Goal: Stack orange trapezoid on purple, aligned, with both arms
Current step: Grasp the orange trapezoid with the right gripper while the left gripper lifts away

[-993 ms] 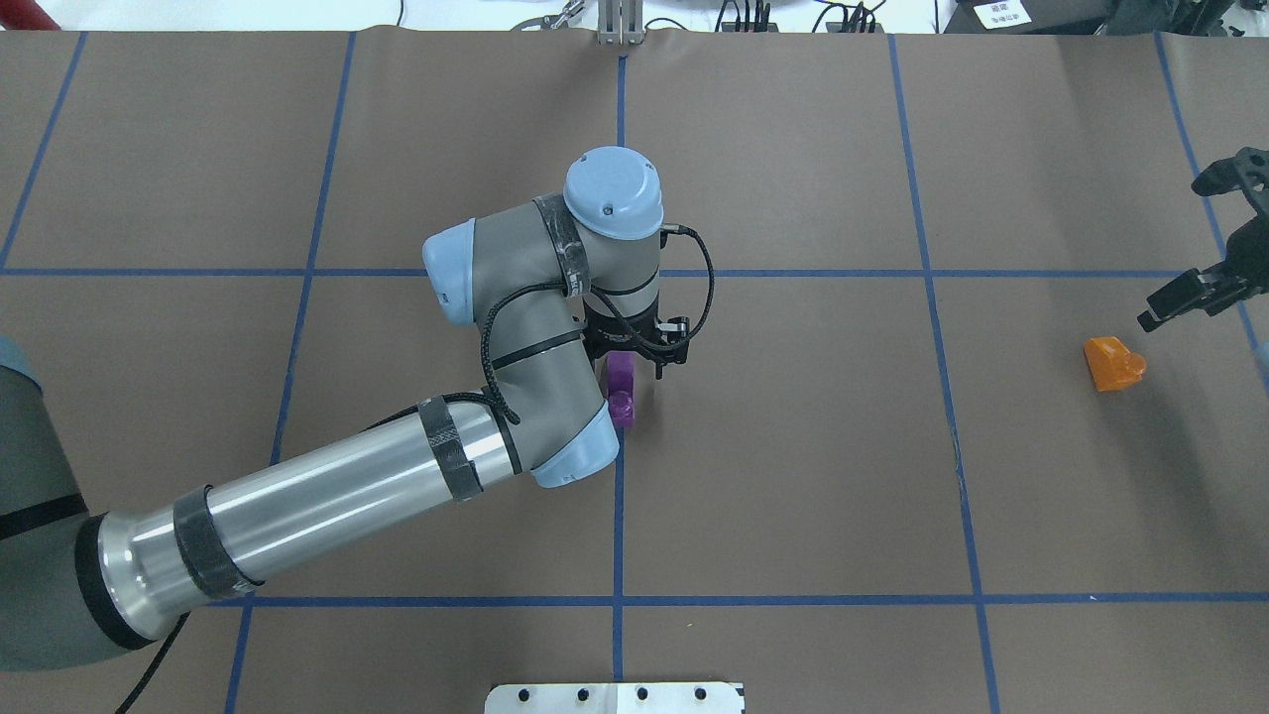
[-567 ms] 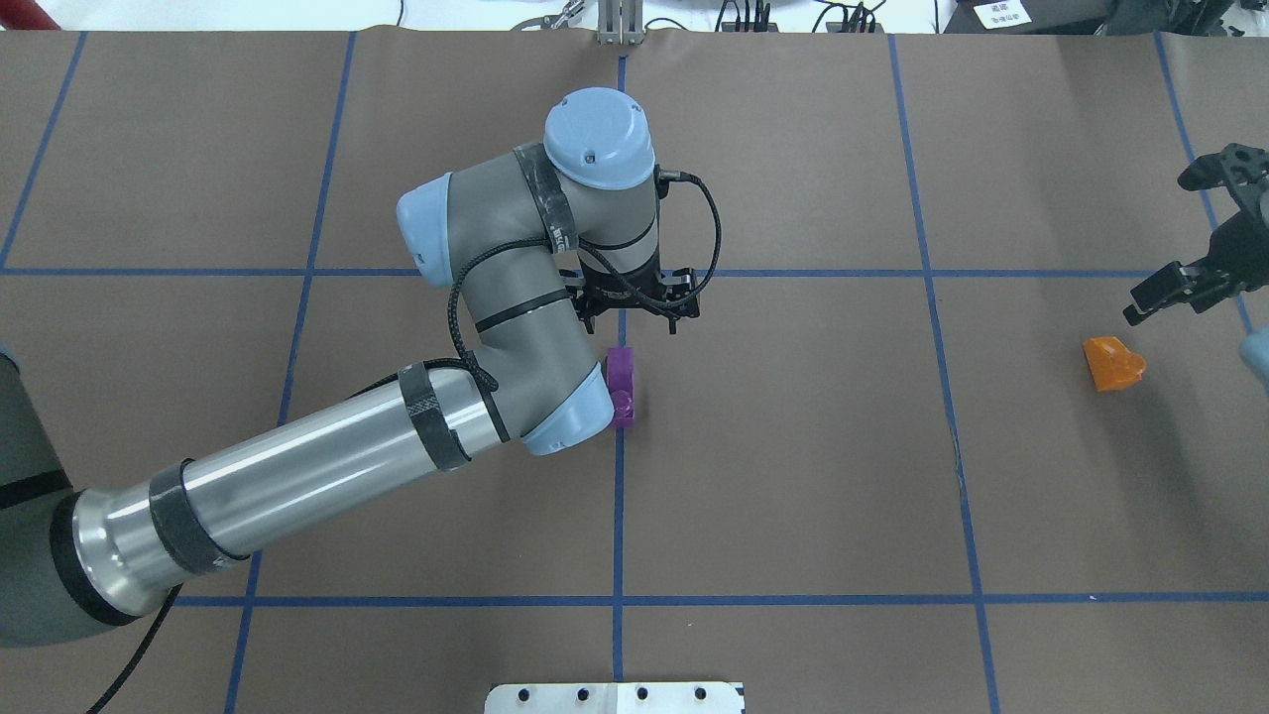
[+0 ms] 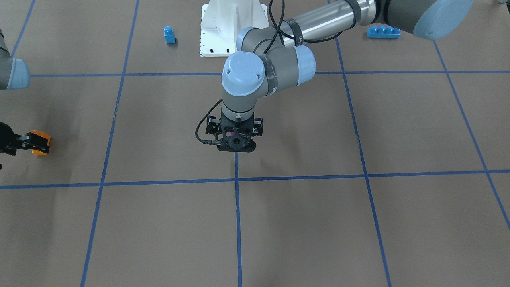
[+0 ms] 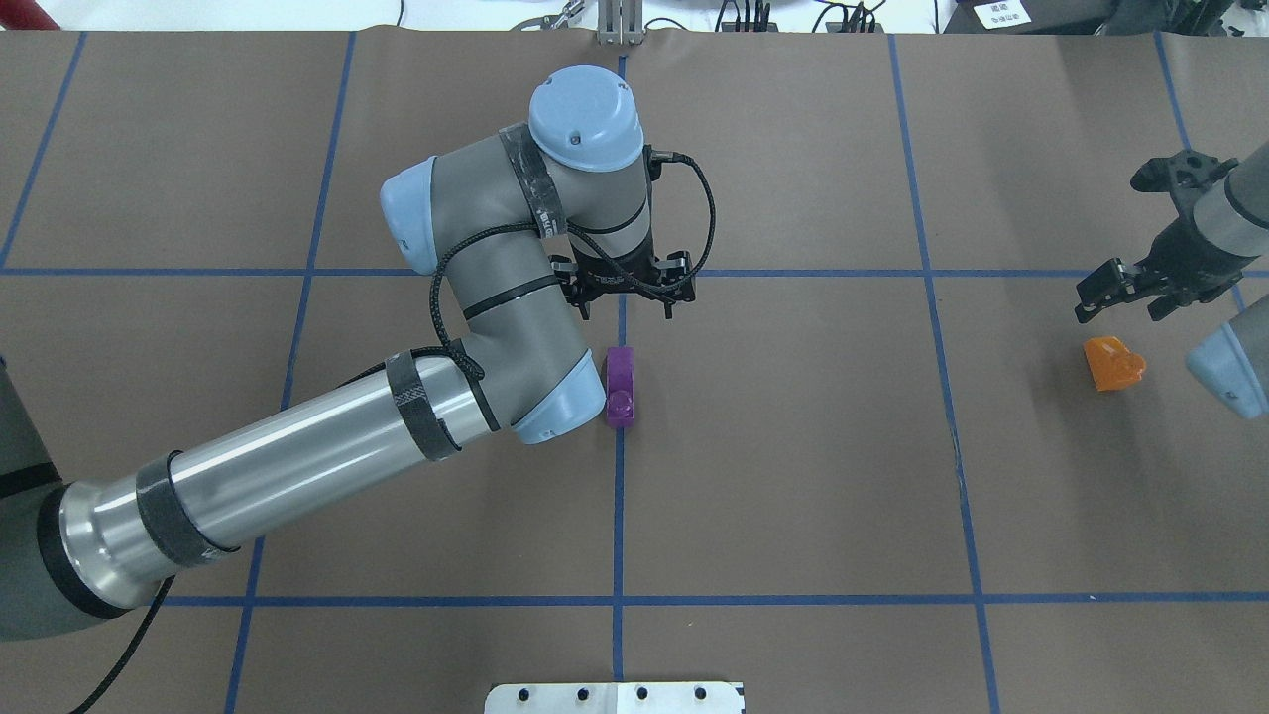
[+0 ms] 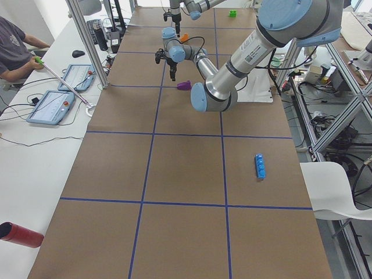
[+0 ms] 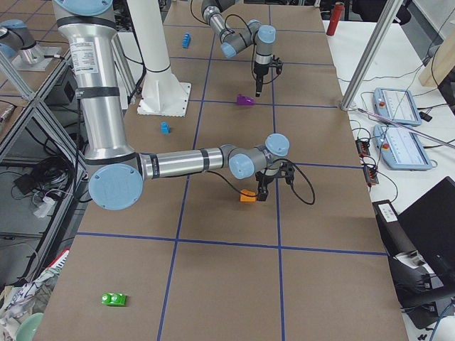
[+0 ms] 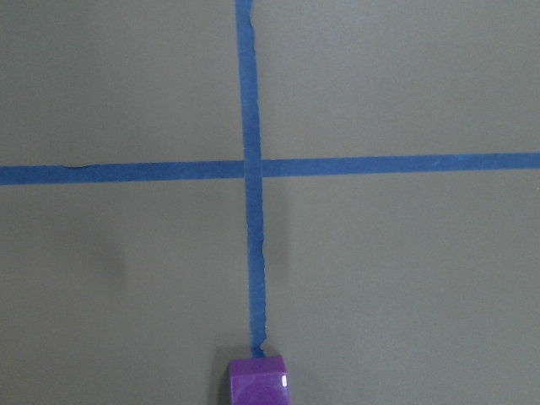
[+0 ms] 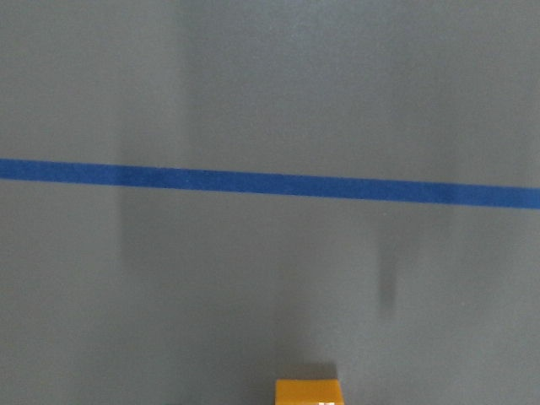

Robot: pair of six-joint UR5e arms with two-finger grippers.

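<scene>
Purple (image 4: 621,387) flat on table (image 4: 793,476), on blue tape line (image 4: 617,516), long axis pointing at robot. Left pincer (image 4: 627,296) hovers just beyond purple's far end, spread, empty. Orange trapezoid (image 4: 1112,363) well off to purple's right; right pincer (image 4: 1118,297) nearer arm, spread, empty, orange lying just robot-ward of it

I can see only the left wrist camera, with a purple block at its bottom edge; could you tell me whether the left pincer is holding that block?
Observer: No. The purple block lies free on the table, and the left pincer hangs clear of it, farther from the robot.
Operator: Thank you. Where is the orange block?
Observer: The orange block sits by itself, far out on the robot's right side.
Operator: Is the other pincer on it?
Observer: The right pincer hovers close beside the orange block without holding it.
</scene>
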